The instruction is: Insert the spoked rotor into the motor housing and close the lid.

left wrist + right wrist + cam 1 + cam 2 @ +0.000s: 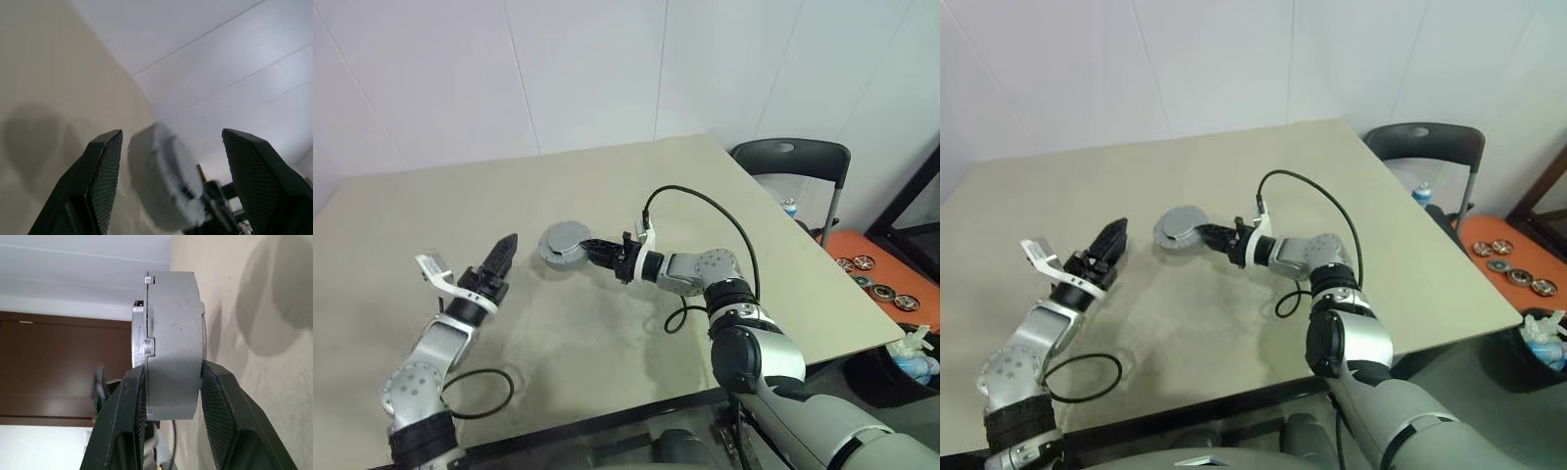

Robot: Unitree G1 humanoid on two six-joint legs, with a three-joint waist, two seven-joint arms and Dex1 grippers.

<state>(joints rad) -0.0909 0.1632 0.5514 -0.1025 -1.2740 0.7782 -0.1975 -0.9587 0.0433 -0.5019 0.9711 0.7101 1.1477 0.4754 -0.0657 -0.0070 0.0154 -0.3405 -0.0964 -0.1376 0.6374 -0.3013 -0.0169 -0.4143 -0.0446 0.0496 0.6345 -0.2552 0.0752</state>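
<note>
My right gripper (579, 250) is shut on a round, squat grey part, the motor housing (564, 243), and holds it just above the middle of the table. In the right wrist view the pads (129, 406) clamp its two flat faces. A thinner silver-grey layer (139, 340) lies flush against the thicker body; it looks like the lid, though I cannot tell for sure. No windings show, and the spoked rotor is hidden. My left gripper (507, 245) hangs open a short way left of the housing, pointing at it. The housing (161, 181) sits between the open fingers in the left wrist view, further off.
The beige table (607, 333) has its front edge close to me and its right edge by a dark chair (793, 162). An orange surface (891, 259) at far right carries several small round parts. A black cable loop (475, 392) lies near the left arm.
</note>
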